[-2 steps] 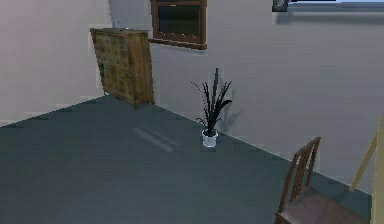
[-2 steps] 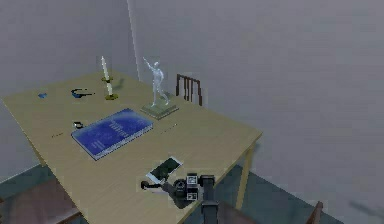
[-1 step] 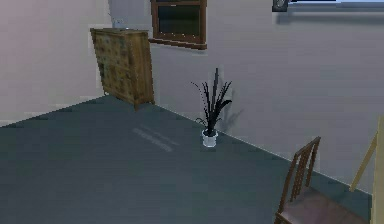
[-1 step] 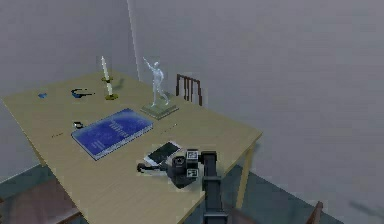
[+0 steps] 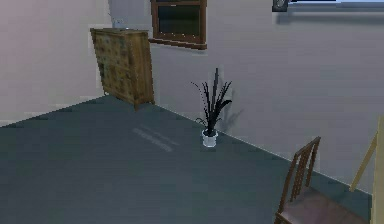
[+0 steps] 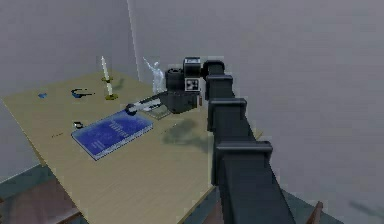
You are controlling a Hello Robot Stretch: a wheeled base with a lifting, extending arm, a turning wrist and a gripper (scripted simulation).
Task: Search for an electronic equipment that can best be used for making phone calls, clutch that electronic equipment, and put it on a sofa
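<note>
Wood, light brown, makes the table (image 6: 120, 175) that the long dark arm reaches over. The pincer (image 6: 172, 90) is at the far end of the arm, close to the wall. I cannot tell if its 2 fingers are spread or pressed together. I also cannot tell if it holds anything, because things lie on the table right by it.

A flat grey thing (image 6: 148, 104) lies just beside the pincer, on the fingers' side. I think this may be the phone, but it is too small to be sure. A small dark thing (image 6: 78, 124) lies much farther from the pincer, past a flat blue thing (image 6: 112, 133). It could be the phone too.

What could go wrong? The pincer might grab the wrong thing, since the small things look so alike. A clear glass thing (image 6: 153, 72) stands very near the pincer, a bit closer to the wall. A white candle (image 6: 106, 78) stands farther off on the same side. If the pincer swings that way, it could tip 1 of them over. A bad grip could also push the grey thing along the table, or let it drop on the way to the sofa.
</note>
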